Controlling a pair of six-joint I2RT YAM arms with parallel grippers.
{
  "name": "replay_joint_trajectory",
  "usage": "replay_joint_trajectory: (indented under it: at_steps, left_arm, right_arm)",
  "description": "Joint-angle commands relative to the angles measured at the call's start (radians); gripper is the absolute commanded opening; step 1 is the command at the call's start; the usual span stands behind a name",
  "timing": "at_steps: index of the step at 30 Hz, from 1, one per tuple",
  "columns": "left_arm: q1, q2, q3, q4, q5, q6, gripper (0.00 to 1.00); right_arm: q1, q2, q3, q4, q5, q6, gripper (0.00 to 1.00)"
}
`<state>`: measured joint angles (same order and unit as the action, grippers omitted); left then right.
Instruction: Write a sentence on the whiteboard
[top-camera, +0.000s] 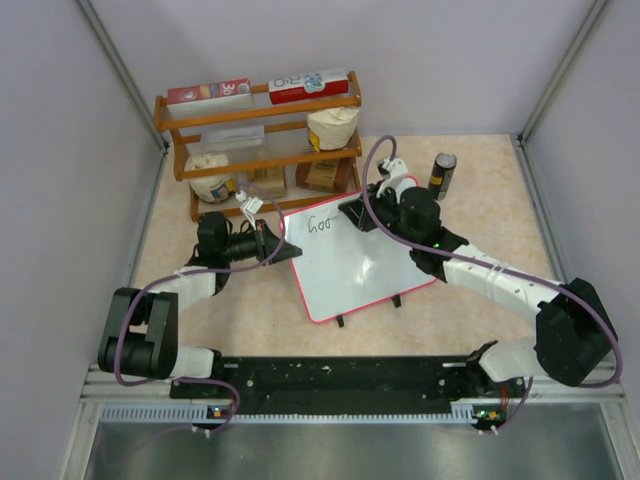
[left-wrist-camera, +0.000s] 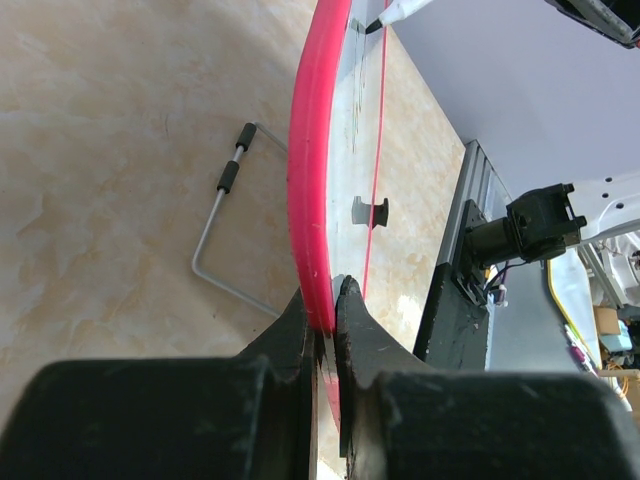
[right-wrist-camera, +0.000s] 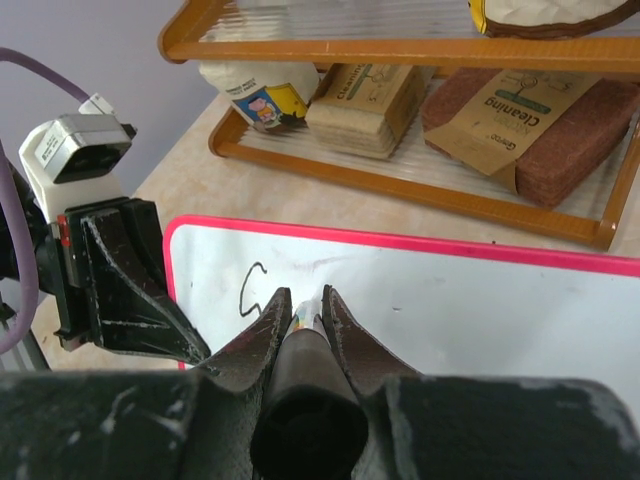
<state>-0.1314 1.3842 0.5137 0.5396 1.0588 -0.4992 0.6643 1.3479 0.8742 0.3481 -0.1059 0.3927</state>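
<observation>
The whiteboard (top-camera: 360, 268), white with a pink-red frame, lies tilted in the middle of the table. Black cursive letters of the sentence (top-camera: 321, 222) sit at its upper left, reading about "Goo". My left gripper (top-camera: 283, 245) is shut on the board's left edge; the left wrist view shows the jaws (left-wrist-camera: 325, 312) pinching the red frame (left-wrist-camera: 310, 170). My right gripper (top-camera: 358, 213) hovers over the board's top and is shut on a dark marker (right-wrist-camera: 305, 395). The marker's tip points down at the whiteboard (right-wrist-camera: 480, 310), just right of a written stroke (right-wrist-camera: 248, 290).
A wooden rack (top-camera: 260, 140) with boxes, bags and sponge packs stands behind the board. A dark can (top-camera: 442, 172) is at the back right. A bent metal wire stand (left-wrist-camera: 215, 240) lies on the table behind the board. Grey walls close in both sides.
</observation>
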Motion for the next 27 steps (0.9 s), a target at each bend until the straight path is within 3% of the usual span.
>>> replay_joint_trajectory:
  at_steps: [1, 27]
  left_arm:
    - [-0.031, 0.039, -0.049, -0.095, -0.013, 0.223, 0.00]
    - [-0.033, 0.038, -0.049, -0.096, -0.014, 0.222, 0.00]
  right_arm:
    - [-0.008, 0.016, 0.065, 0.012, 0.003, -0.020, 0.00]
    - [-0.051, -0.061, -0.006, 0.042, -0.038, 0.009, 0.00]
